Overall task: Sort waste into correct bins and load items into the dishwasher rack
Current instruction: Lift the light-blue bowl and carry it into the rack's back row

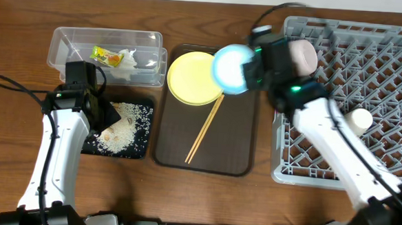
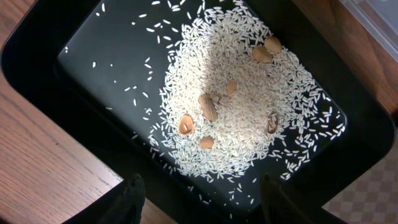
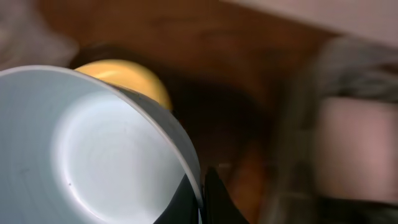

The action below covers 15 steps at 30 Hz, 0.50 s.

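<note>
The table (image 1: 183, 194) is grained brown wood, the chopsticks (image 1: 203, 130) pale wood. The tub (image 1: 61, 38) is clear plastic, the rack (image 1: 396, 67) matt grey plastic. The blue bowl (image 3: 93, 155) looks smooth and glossy, the black tray (image 2: 34, 65) smooth.

Partly open, left end effector (image 2: 202, 185) points down — right end effector (image 3: 202, 194) pinches the light blue bowl (image 3: 93, 146).

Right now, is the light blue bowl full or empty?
Empty. The right wrist view looks into the light blue bowl and shows only a bare inner surface.
</note>
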Each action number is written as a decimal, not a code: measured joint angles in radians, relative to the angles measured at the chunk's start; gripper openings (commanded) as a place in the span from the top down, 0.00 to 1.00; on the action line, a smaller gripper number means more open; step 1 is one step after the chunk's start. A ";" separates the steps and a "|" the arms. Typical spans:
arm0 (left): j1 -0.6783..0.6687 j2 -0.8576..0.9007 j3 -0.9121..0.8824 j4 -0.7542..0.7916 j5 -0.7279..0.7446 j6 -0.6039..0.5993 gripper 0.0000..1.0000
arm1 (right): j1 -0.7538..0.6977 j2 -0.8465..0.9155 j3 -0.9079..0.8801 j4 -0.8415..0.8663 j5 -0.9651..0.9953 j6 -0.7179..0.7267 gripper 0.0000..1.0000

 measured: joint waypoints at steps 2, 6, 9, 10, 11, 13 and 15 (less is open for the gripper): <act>0.000 0.000 0.000 0.000 0.000 0.000 0.38 | -0.050 -0.011 0.000 0.000 0.044 -0.027 0.99; 0.000 0.000 0.000 0.000 0.000 0.000 0.38 | -0.147 -0.011 0.000 0.017 0.156 -0.102 0.99; 0.000 0.000 0.000 0.002 0.000 0.000 0.38 | -0.204 -0.011 0.000 0.074 0.237 -0.170 0.99; 0.000 0.000 0.000 0.005 0.000 0.000 0.38 | -0.224 -0.011 0.000 0.101 0.269 -0.198 0.99; 0.000 0.000 0.000 0.005 0.000 0.000 0.38 | -0.241 -0.011 0.000 0.130 0.296 -0.223 0.99; 0.000 0.000 0.000 0.007 0.000 0.000 0.38 | -0.271 -0.011 0.000 0.186 0.351 -0.271 0.99; 0.000 0.000 0.000 0.007 0.000 0.000 0.38 | -0.298 -0.011 0.000 0.236 0.394 -0.317 0.99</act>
